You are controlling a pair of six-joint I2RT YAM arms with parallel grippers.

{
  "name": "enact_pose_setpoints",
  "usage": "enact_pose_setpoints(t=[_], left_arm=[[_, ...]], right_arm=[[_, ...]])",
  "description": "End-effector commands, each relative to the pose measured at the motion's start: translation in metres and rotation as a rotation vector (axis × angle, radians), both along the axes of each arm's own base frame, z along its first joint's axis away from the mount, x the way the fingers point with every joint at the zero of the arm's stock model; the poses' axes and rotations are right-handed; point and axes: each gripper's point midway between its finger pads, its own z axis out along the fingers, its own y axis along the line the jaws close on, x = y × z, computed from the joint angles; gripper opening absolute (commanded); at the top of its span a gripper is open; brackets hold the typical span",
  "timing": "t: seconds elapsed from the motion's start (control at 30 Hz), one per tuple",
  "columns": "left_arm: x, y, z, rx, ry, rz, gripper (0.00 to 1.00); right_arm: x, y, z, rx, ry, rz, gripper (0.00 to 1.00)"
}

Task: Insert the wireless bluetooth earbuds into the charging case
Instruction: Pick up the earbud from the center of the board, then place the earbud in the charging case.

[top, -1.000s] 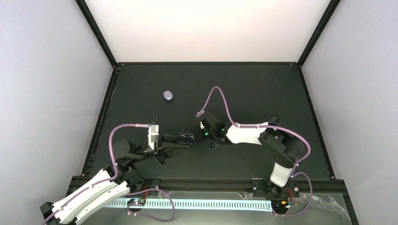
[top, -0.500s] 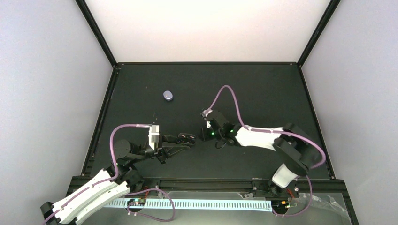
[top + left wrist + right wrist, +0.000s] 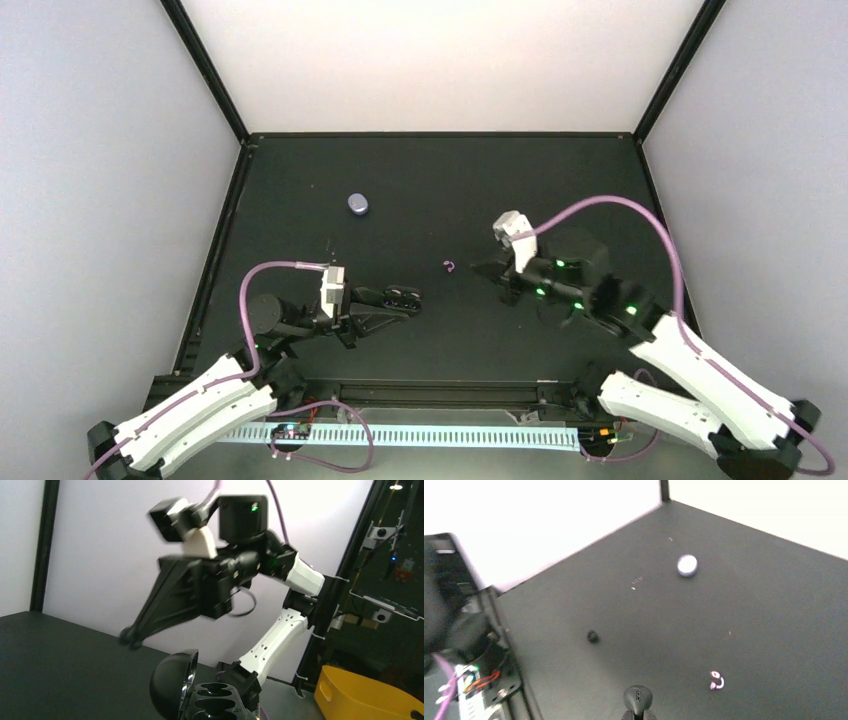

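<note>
Left tool (image 3: 400, 298) clamps the open charging case (image 3: 215, 702); right tool (image 3: 637, 702), closed on a dark earbud, should bring it to the case.

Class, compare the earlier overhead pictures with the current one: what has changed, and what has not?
The right gripper drew back rightward, away from the black open clamshell case. The left gripper still clamps that case; the small lavender oval object has not moved.
</note>
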Motion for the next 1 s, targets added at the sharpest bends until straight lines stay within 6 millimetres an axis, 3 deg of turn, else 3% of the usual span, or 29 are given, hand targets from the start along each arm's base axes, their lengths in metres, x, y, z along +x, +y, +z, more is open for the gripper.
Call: enact_pose_setpoints(t=[0.0,0.17,0.43,0.77,0.97], left_arm=[[-0.018,-0.004,0.021,-0.051,-0.106,-0.101,0.02],[-0.023,-0.015,0.024,-0.031,-0.127,-0.180,0.02],[-0.025,-0.023,0.028,-0.038,-0.134,-0.231,0.02],[-0.032,-0.021,0.030,-0.044,-0.152,-0.265,0.02],[-0.035,-0.020,0.029,-0.043,-0.155,-0.275,0.02]], right_arm=[[-0.065,-0.019,0.030,-0.077,-0.083,0.287,0.01],[-0.107,-0.024,0.062,-0.032,-0.101,0.472,0.01],[-0.132,-0.016,0.098,0.058,-0.116,0.612,0.01],[-0.150,0.023,0.104,0.049,-0.123,0.752,0.01],[-0.148,0.040,0.105,0.041,-0.128,0.771,0.01]])
